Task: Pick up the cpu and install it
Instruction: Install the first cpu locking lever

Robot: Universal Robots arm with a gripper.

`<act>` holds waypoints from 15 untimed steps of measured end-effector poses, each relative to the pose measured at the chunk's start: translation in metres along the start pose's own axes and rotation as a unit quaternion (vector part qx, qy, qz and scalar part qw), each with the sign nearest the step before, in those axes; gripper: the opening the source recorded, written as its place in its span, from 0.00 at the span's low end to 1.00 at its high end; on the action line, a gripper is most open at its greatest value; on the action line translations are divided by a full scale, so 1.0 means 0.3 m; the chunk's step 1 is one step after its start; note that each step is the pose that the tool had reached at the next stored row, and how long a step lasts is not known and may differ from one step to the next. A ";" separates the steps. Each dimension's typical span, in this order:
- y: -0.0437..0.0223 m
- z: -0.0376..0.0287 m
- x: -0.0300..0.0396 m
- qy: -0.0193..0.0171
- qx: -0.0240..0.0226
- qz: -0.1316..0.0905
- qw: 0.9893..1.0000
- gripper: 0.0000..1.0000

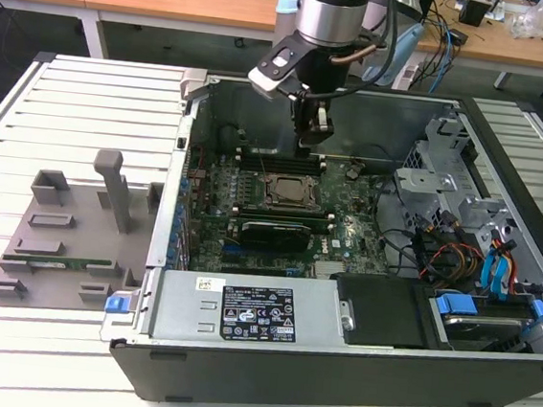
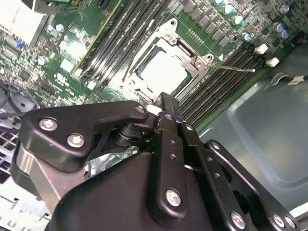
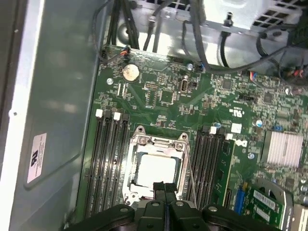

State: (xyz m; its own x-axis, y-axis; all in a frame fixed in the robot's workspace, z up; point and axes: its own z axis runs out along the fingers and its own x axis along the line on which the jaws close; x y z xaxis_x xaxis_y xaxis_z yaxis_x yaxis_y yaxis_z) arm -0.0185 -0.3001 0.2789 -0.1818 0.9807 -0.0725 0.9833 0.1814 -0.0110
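Observation:
The cpu (image 3: 155, 169) is a shiny silver square lying flat inside the metal-framed socket (image 3: 143, 141) on the green motherboard (image 3: 163, 96). In the second wrist view the cpu (image 2: 162, 73) sits in the same frame, and the socket's thin lever (image 2: 236, 69) sticks out to one side. In the exterior view the socket (image 1: 288, 192) lies mid-board inside the open computer case. My gripper (image 1: 314, 138) hangs a little above and behind the socket. Its black fingers (image 3: 164, 191) are pressed together with nothing between them, tips just over the socket's edge (image 2: 162, 102).
Black memory slots (image 3: 111, 163) flank the socket on both sides. The case walls (image 1: 196, 110) ring the board, with a grey power supply (image 1: 242, 308) in front and a drive cage with cables (image 1: 460, 241) on the exterior view's right. A grey fixture block (image 1: 66, 241) lies left of the case.

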 end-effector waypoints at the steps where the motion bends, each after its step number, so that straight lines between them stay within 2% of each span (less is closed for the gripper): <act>1: 0.000 0.000 0.000 0.000 -0.001 -0.018 1.000 0.11; 3: 0.000 0.000 0.000 0.000 -0.002 -0.028 1.000 0.11; 7: 0.000 0.000 0.000 -0.001 -0.004 -0.055 0.998 0.11; 9: 0.000 0.000 0.000 -0.001 -0.005 -0.074 0.997 0.11; 13: 0.000 0.000 0.000 -0.001 -0.007 -0.091 0.996 0.11; 15: 0.000 0.000 0.000 -0.001 -0.008 -0.106 0.994 0.11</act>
State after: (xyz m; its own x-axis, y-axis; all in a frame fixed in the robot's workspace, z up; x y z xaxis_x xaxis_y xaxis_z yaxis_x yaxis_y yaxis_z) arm -0.0185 -0.3001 0.2789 -0.3848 0.9201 -0.0725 0.9228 0.3851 -0.0111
